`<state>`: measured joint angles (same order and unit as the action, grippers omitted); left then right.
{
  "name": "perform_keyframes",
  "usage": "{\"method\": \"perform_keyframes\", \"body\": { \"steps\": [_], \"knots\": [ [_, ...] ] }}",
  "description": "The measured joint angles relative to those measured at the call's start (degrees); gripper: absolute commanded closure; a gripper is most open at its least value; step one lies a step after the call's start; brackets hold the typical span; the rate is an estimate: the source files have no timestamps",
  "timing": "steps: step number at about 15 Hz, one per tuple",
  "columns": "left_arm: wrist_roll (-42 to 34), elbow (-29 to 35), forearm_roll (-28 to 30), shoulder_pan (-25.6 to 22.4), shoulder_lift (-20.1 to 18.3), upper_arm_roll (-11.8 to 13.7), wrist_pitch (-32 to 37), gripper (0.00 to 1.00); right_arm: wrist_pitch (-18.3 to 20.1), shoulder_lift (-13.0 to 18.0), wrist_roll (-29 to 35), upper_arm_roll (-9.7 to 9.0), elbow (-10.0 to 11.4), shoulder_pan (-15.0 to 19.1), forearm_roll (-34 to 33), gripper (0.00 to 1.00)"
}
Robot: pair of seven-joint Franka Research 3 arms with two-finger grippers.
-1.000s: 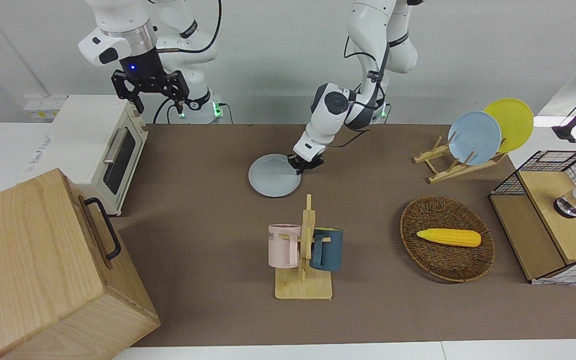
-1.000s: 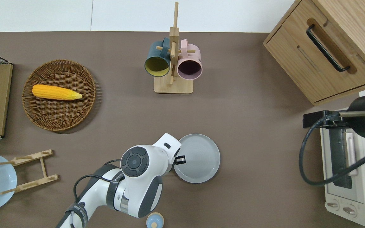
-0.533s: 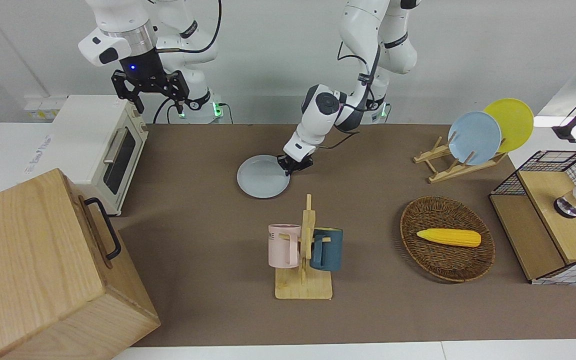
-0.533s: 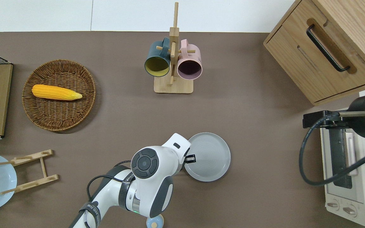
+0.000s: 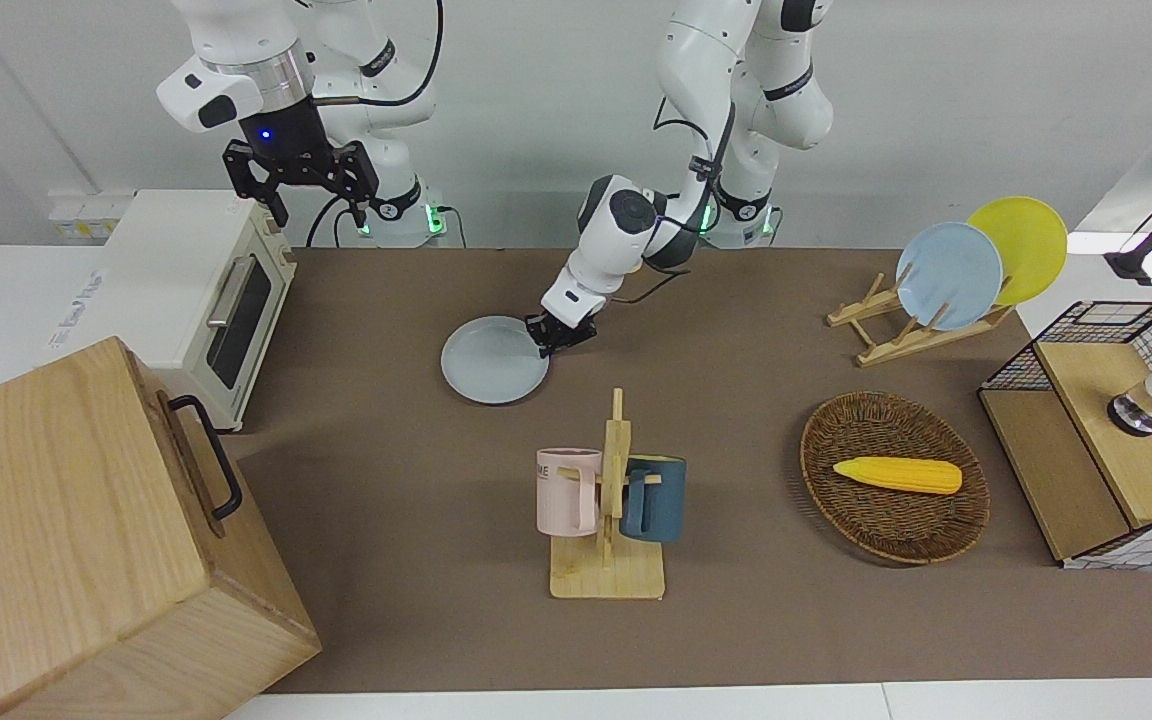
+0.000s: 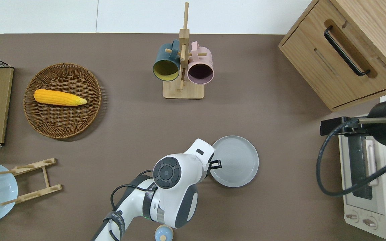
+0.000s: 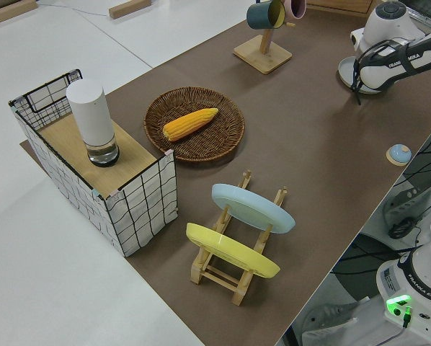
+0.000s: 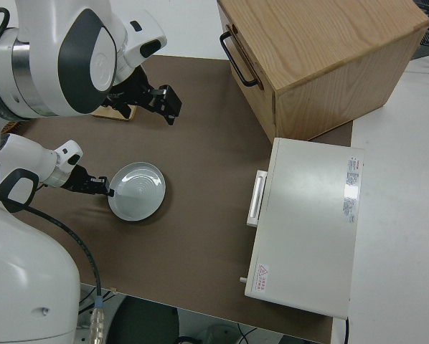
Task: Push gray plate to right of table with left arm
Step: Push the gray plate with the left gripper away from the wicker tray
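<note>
Seen across a long table (image 5: 756, 620) with a matte brown top and white borders, set against a plain pale wall. Lying flat near the middle of that brown surface, the gray plate (image 5: 493, 360), somewhat toward the right arm's end and nearer to the robots than the wooden mug rack (image 5: 608, 520) with its pink and dark blue mugs. Pressed low against the plate's rim on the side toward the left arm's end, the left gripper (image 5: 554, 335), its black fingers at the plate's edge; clenched shut on the rim. Bent down from its base at the table's edge, the left arm (image 5: 626, 225), white with black cables. Parked, the right gripper (image 5: 301, 180), fingers spread apart and holding nothing, a blue light dot on its wrist.

At the right arm's end: a white toaster oven (image 5: 201, 290) and a large wooden box (image 5: 86, 540) with a black handle. Toward the left arm's end: a woven basket (image 5: 966, 500) holding a yellow corn cob (image 5: 898, 474), a wooden dish rack (image 5: 896, 330) with a sky-blue plate (image 5: 948, 275) and a yellow plate (image 5: 1026, 240) standing in it, and a wire-sided crate (image 5: 1096, 440) with a white cylinder (image 7: 91, 122) on its wooden top.
</note>
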<state>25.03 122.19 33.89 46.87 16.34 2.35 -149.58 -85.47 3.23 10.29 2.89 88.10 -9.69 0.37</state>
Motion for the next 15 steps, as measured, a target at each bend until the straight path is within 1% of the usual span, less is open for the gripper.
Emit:
{"method": "perform_keyframes", "body": {
  "steps": [5,6,7,9,10,11,13,15],
  "knots": [
    [0.0,-2.2,1.2,0.9,1.7,-0.1,-0.4,1.0,0.0,0.0,0.0,0.0,0.0,0.0,0.0,0.005],
    [0.1,-2.5,1.6,0.9,1.9,-0.1,-0.4,0.96,0.0,0.0,0.0,0.0,0.0,0.0,0.0,0.005],
    [0.1,-2.6,1.9,0.9,2.0,-0.2,-0.4,0.83,0.0,0.0,0.0,0.0,0.0,0.0,0.0,0.005],
    [0.1,-2.8,2.4,0.8,2.3,-0.4,-0.4,0.51,0.0,0.0,0.0,0.0,0.0,0.0,0.0,0.005],
    [0.1,-2.9,2.5,0.6,2.4,-0.6,-0.4,0.31,0.0,0.0,0.0,0.0,0.0,0.0,0.0,0.005],
    [0.1,-3.0,2.6,0.4,2.6,-1.0,-0.5,0.13,0.0,0.0,0.0,0.0,0.0,0.0,0.0,0.005],
    [0.1,-3.4,2.9,-0.1,2.6,-1.7,-0.5,0.06,0.0,0.0,0.0,0.0,0.0,0.0,0.0,0.005],
    [0.2,-3.6,3.2,-0.1,2.5,-1.9,-0.4,0.03,0.0,0.0,0.0,0.0,0.0,0.0,0.0,0.005]
  ]
}}
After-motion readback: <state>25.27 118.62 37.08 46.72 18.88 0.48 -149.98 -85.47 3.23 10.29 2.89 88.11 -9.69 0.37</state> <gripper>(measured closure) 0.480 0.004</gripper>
